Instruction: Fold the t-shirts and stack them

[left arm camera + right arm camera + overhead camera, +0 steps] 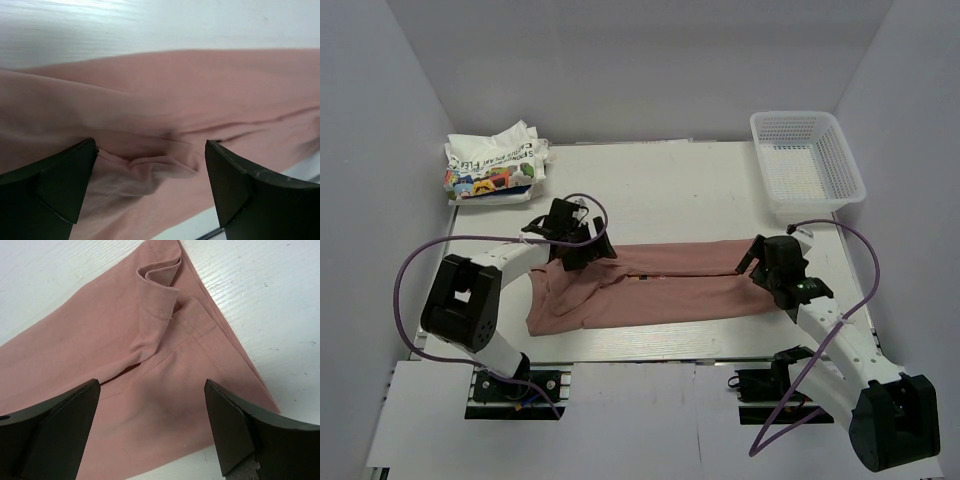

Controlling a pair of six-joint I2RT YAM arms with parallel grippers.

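Both tools stand with their jaws spread wide and nothing held: the left tool [582,243] hangs low over the left part of the pink t-shirt [660,290], the right tool [756,262] over its right end. From where I stand, the white desk [670,180] takes up most of the scene. The pink t-shirt lies across its near middle as one long band running left to right, narrow at the right and wider and more rumpled at the left. In the left wrist view the cloth puckers into a soft ridge between the dark fingers [55,185], which sit either side of it without pinching. I cannot tell whether they touch the fabric. In the right wrist view the shirt ends in a slanted edge on the bare desk, and a stitched hem [157,285] curls up into a small loop near the corner. The white mesh basket [795,116] sits at the far right corner, only slightly apart from the pink cloth. Opposite it, at the far left corner, the white t-shirt [495,165] rests as a folded bundle (colourful print and dark lettering facing up).
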